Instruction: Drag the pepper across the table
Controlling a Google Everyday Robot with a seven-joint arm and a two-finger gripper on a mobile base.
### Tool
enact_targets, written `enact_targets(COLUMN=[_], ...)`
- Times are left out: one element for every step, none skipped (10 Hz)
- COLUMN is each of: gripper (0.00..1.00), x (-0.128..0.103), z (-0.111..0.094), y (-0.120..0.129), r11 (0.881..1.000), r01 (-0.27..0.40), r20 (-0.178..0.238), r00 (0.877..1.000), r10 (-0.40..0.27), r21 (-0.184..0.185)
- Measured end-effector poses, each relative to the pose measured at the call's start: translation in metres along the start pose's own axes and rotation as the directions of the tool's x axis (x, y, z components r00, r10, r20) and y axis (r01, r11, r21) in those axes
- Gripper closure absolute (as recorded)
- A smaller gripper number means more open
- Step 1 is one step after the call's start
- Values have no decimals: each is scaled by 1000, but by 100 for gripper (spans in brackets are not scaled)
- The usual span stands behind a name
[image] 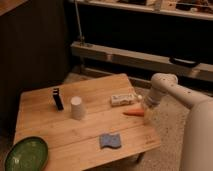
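The pepper (pixel 133 112) is a slim orange-red tapered thing lying near the right edge of the bamboo-coloured table (pixel 50 125), its point towards the left. My gripper (pixel 147 114) reaches down from the white arm at the right and sits at the pepper's thick right end, at the table's right edge.
A white packet (pixel 122 99) lies just behind the pepper. A white cup (pixel 77 108) and a small black object (pixel 58 98) stand mid-table. A blue sponge (pixel 109 141) lies near the front edge. A green plate (pixel 26 153) sits at the front left corner. A metal rail runs behind.
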Motion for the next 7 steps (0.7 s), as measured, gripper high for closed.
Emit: enact_targets(gripper=[20, 20, 20, 20, 20, 20, 20], x=[0, 0, 1, 3, 6, 9, 5], z=[0, 0, -1, -3, -11, -22, -38], y=[0, 0, 0, 1, 1, 3, 4], r11=[1000, 1000, 1000, 1000, 999, 997, 993], r01=[0, 0, -1, 1, 0, 3, 23], r20=[0, 0, 4, 17, 24, 31, 47], r00=[1000, 1000, 1000, 1000, 1000, 1000, 999], r10=[0, 0, 1, -1, -1, -6, -28], r21=[0, 0, 1, 20, 48, 78, 117])
